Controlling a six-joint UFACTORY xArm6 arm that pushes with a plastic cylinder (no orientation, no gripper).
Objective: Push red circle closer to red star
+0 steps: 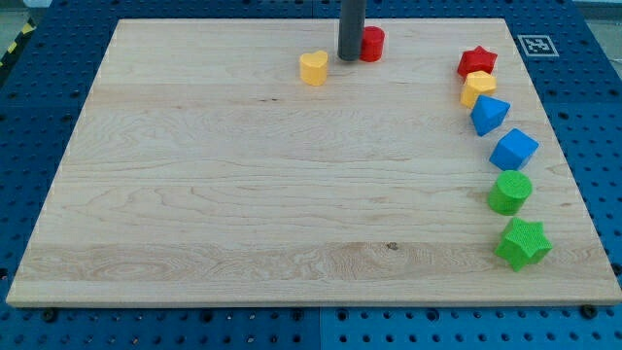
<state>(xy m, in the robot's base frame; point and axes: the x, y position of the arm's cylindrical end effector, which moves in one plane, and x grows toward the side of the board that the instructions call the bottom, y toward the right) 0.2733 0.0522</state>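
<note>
The red circle (372, 44) stands near the view's top, a little right of centre. My tip (349, 56) is against its left side, and the rod hides part of it. The red star (477, 61) sits at the view's top right, at the head of a column of blocks. A yellow heart-shaped block (313, 67) lies left of and slightly below my tip, apart from it.
Below the red star runs a column along the board's right side: a yellow block (478, 87), a blue triangle (489, 115), a blue cube (513, 150), a green circle (509, 192) and a green star (523, 243). A marker tag (536, 45) lies off the board's top right corner.
</note>
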